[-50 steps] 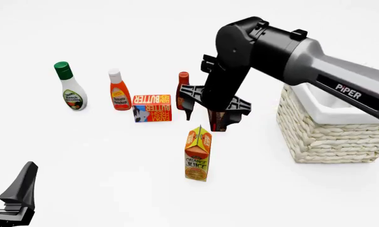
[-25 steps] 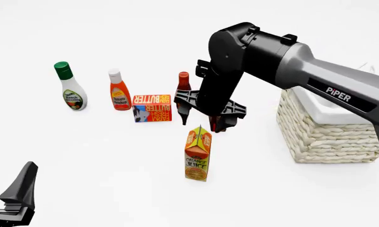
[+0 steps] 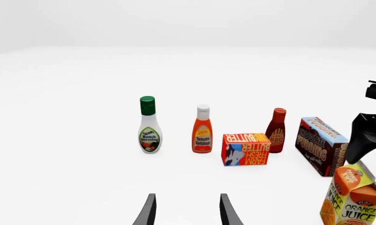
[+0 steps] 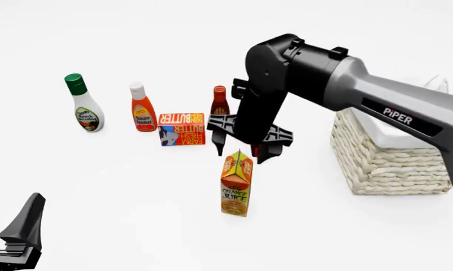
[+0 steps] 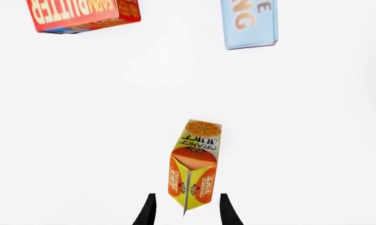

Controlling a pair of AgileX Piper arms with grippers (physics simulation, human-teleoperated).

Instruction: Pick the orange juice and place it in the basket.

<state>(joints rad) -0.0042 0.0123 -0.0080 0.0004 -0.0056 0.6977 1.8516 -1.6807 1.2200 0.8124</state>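
On the bare white tabletop [image 4: 121, 186], the right claw [image 4: 235, 144] hung spread just above the upright orange-and-yellow gable-top juice carton [image 4: 236, 183]; its arm hid the cream wicker basket's [image 4: 388, 161] near rim. The left claw [image 3: 186, 213], parted, was cut off.

What we count on the table

We see three bottles [image 4: 84, 104], three cartons or boxes [image 4: 182, 129] including one orange juice [image 4: 236, 183], one basket [image 4: 388, 155], and two grippers [image 4: 239, 148].
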